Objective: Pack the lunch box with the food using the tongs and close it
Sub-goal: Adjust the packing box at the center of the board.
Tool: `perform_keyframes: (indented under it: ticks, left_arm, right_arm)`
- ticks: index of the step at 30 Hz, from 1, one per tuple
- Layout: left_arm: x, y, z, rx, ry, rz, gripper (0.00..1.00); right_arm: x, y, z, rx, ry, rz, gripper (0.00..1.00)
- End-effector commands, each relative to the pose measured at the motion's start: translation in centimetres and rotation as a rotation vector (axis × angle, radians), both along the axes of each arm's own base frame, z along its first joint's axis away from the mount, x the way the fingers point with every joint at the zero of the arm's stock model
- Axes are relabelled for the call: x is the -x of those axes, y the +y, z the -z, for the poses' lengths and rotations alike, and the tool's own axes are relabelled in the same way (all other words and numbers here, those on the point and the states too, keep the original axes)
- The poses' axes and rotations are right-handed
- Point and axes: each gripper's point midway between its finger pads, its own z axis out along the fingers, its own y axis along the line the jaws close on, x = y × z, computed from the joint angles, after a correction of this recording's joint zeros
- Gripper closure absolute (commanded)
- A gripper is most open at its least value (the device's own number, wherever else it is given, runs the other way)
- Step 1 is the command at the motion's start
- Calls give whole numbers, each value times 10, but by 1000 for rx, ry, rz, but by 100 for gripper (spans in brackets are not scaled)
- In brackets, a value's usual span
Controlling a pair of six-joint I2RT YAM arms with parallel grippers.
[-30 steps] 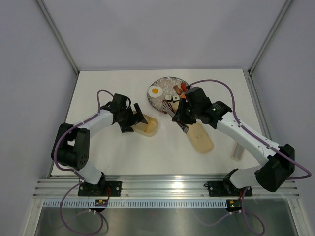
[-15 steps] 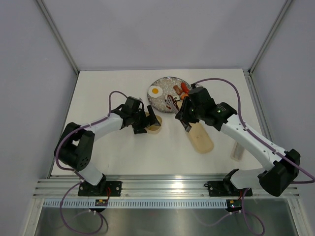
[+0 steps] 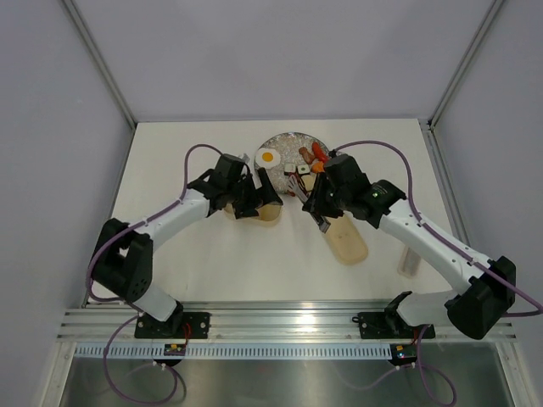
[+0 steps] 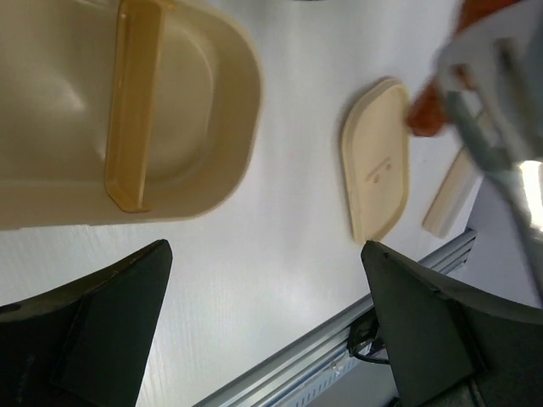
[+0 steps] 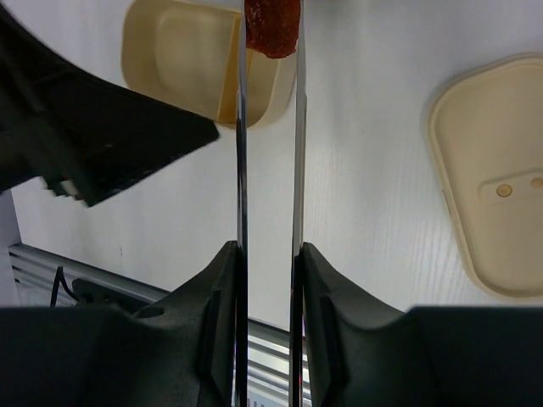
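Right gripper (image 5: 267, 254) clamped on the tongs (image 5: 241, 153), pressing the two silver arms near parallel. Their tips pinch a reddish-brown sausage piece (image 5: 271, 30). That pinch reads best in the right wrist view, where the piece sits at 12 o'clock over the end rim of the lunch box (image 5: 182, 64); how high above it, cannot tell. Top view loses the piece among arm and tongs but gives the layout: box at 7 o'clock of the round plate (image 3: 280, 140), fried egg (image 3: 269, 157) on the plate's 9 o'clock side, lid (image 3: 346, 242) flat on the table (image 3: 212, 271) at 4 o'clock of the box, well apart. Left gripper (image 4: 263, 339) spread wide, fingers (image 4: 93, 331) low at 7 and 5 o'clock in its own view, bare table between them. Same view shows the box's inside, one divider across it, lying at 11 o'clock beyond the fingertips. From the top view, cannot tell whether the fingers touch it. Tongs there a blur at 2 o'clock.
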Motion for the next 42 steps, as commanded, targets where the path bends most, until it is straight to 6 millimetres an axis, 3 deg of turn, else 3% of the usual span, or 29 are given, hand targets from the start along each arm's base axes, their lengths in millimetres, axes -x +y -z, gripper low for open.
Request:
perform_keyframes:
  ticks: [1, 6, 12, 15, 25, 33, 42]
  left_arm:
    - [-18, 14, -76, 45, -191, -16, 1]
    - [-18, 55, -96, 15, -210, -105, 1]
    - [-18, 94, -96, 1, -207, -194, 1]
    - [-17, 102, -93, -5, -197, -205, 1]
    - [-16, 104, -82, -10, -173, -204, 1]
    - [-14, 104, -78, -14, -167, -201, 1]
    - [-17, 100, -84, 8, -174, -198, 1]
  right_arm:
    - [-3, 20, -11, -89, -27, -25, 75]
    - [-1, 41, -4, -94, -10, -59, 75]
    - [0, 58, 6, -107, 16, -63, 75]
    - [2, 64, 12, -126, 46, -67, 74]
    - [5, 69, 36, -125, 104, -49, 73]
    - [9, 66, 43, -118, 120, -34, 70]
    - [13, 62, 44, -113, 126, -34, 55]
